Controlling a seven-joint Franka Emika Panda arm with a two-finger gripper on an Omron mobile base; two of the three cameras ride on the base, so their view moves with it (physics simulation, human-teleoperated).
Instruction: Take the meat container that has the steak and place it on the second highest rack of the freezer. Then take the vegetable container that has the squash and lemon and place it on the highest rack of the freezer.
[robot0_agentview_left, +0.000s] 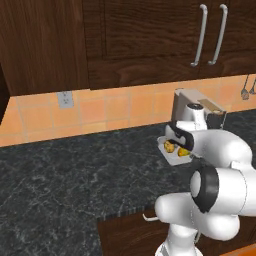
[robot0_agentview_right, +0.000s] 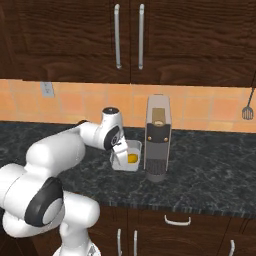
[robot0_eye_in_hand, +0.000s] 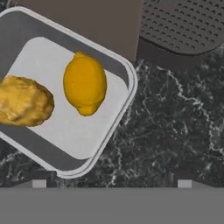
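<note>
You are parked at the dark stone table (robot0_agentview_left: 75, 175), under the brown wall cabinets (robot0_agentview_right: 150, 35), with the arm stretched out over its far side toward the tall coffee machine (robot0_agentview_right: 157, 137). Just left of that machine sits the vegetable container (robot0_eye_in_hand: 123, 70), a shallow white tray resting flat on the table and touching nothing you can see but the stone. The gripper (robot0_eye_in_hand: 111, 183) hangs right above the tray's near rim, and its tips are set wide apart with nothing between them; one tip lies over the rim, the other over bare stone. Inside the tray the squash (robot0_eye_in_hand: 24, 101) lies at the left and the lemon (robot0_eye_in_hand: 85, 83) beside it, close but apart. Judging from this, you are on the second half of the task, and that half has barely begun: the tray is not gripped, not lifted, and the freezer is nowhere near it. Whether the steak's container already sits on its rack cannot be told from here. What is left is to close on the rim, carry the tray level to the freezer, and set it on the highest rack.
</note>
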